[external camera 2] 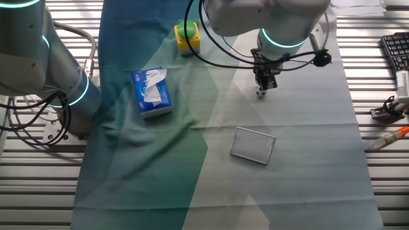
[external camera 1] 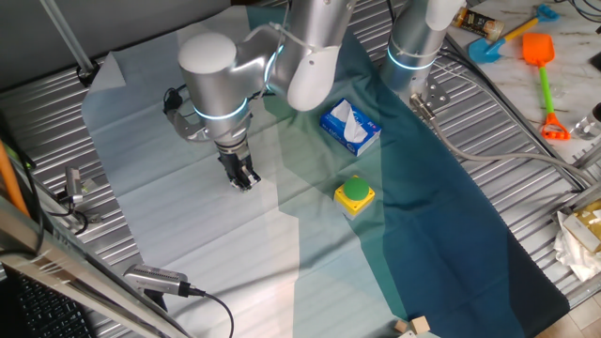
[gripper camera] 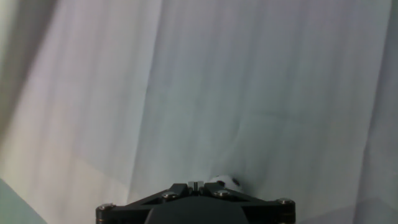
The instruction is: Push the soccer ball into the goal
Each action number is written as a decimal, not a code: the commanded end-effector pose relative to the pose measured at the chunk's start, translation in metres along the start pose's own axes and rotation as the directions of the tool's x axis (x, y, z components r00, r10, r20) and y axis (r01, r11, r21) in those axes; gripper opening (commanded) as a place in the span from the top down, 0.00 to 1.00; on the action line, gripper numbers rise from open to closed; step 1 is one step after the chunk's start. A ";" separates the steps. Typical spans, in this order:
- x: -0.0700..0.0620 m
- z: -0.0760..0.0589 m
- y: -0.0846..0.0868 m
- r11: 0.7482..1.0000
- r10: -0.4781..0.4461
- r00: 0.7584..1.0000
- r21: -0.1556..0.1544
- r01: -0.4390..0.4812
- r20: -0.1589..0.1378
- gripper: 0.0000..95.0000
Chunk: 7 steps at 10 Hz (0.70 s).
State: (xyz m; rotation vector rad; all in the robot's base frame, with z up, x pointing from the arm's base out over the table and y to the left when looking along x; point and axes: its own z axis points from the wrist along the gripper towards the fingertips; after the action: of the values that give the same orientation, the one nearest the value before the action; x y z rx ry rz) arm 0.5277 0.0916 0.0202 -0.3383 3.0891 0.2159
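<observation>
White with black patches, barely visible: soccer ball (external camera 2: 260,94) just below the gripper (external camera 2: 264,82) in the other fixed view, touching or nearly touching the fingertips on the pale cloth (external camera 2: 300,160). Only a sliver of ball in the hand view, peeking past the dark gripper body at the bottom edge. Not made out at all in one fixed view, where the gripper (external camera 1: 244,176) stands low over the cloth and hides the spot. Jaws close together and pointing down, gap too small and too dark to judge; cannot tell whether shut or slightly parted, nor whether anything pinched. Goal (external camera 2: 253,145) lying on the cloth well apart from the ball, nearer the camera, thin pale frame hard to separate from the fabric; out of sight in one fixed view. Blue-white tissue box (external camera 2: 152,93) and green button (external camera 2: 187,31) on its yellow box off on the darker cloth of the tabletop.
</observation>
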 end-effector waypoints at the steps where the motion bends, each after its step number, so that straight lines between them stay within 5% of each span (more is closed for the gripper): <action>1: 0.000 0.000 0.000 0.999 0.037 0.999 -0.002 -0.037 -0.004 1.00; 4: 0.000 0.000 0.000 0.983 0.173 0.985 -0.062 -0.173 -0.004 1.00; 7: -0.006 -0.002 -0.003 0.981 0.182 0.983 -0.062 -0.182 0.001 1.00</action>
State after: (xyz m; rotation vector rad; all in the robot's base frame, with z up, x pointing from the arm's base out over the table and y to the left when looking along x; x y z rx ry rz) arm 0.5359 0.0891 0.0221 -0.0555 3.1079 0.3143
